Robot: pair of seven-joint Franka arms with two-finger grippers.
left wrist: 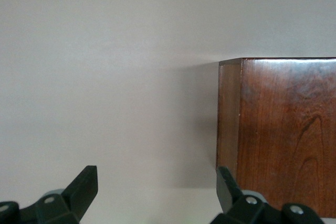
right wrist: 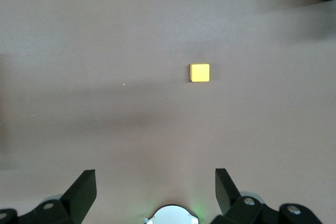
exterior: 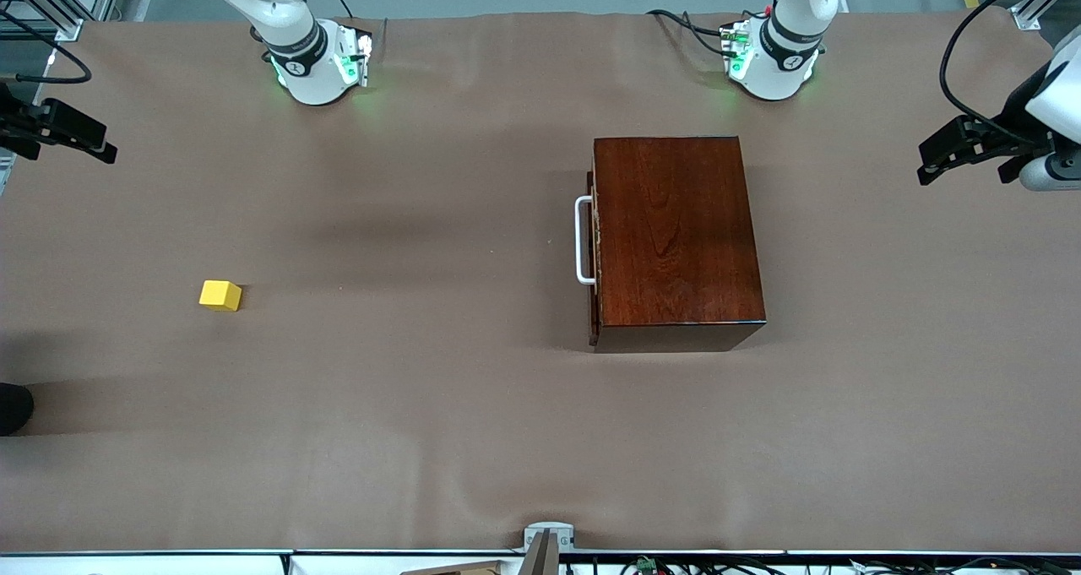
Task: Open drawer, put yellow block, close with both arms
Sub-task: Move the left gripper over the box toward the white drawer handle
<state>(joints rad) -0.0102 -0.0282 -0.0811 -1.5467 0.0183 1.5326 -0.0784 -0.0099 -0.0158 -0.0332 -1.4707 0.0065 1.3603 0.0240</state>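
Yellow block (exterior: 220,295) lies bare; drawer (exterior: 594,246) stays shut.

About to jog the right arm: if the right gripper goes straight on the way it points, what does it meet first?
Probably bare table. The right gripper, fingers open, points down at the cloth; the block lies off its centre line, so it would likely miss it, though depth is unclear.

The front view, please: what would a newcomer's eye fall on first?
Likely the glossy dark wooden box toward the left arm's end of the table, its drawer shut, its white handle facing the right arm's end. Next, the small yellow block lying alone toward that end. Both pincers, left and right, hang open at the table's ends.
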